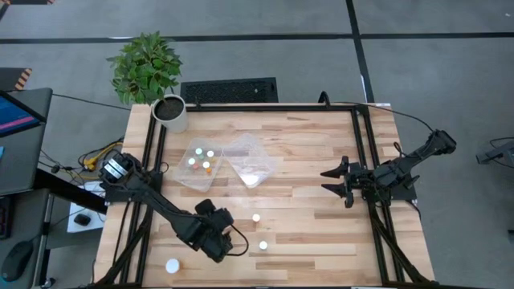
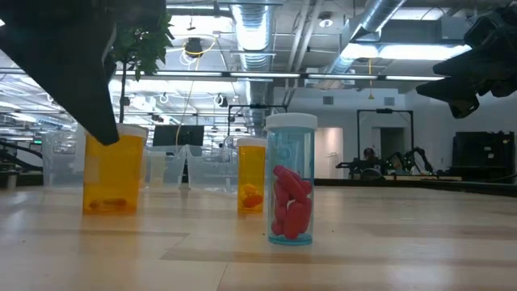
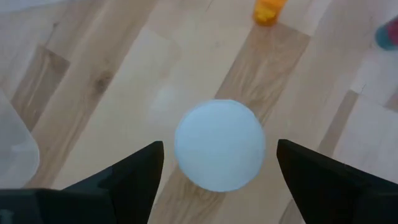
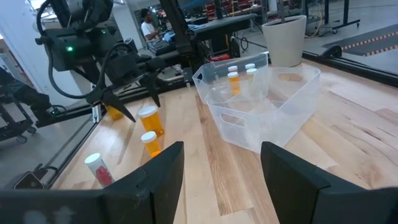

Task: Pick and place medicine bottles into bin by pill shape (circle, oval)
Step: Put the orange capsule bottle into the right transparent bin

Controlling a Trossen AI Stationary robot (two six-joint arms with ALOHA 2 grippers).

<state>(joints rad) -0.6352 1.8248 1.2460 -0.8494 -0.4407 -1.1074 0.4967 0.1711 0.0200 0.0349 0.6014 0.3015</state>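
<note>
Hovering over a white-capped bottle (image 3: pixel 219 144), the left gripper (image 3: pixel 217 180) stands wide open w/ nothing held; the cap sits between its two fingers, apart from both. In the high view this gripper (image 1: pixel 227 241) is near the table's front edge, left of centre. Two more bottles stand free nearby (image 1: pixel 256 217) (image 1: pixel 263 246), another (image 1: pixel 172 265) at the front-left, and several already lie in the left clear bin (image 1: pixel 197 164); the second clear bin (image 1: pixel 255 159) beside it looks almost empty. The right gripper (image 1: pixel 339 181) waits at the right side, fingers apart, empty. Risk, in my judgement: if the fingers come down off-centre, one may push the light bottle over and it rolls away; a shallow grip on the cap may slip during lift. Also wrong bin is possible, bc the pill shape cannot be read from above. Hidden: the bottle's body under its cap, and in the low view the left arm cuts off part of the orange bottle (image 2: pixel 113 174).
</note>
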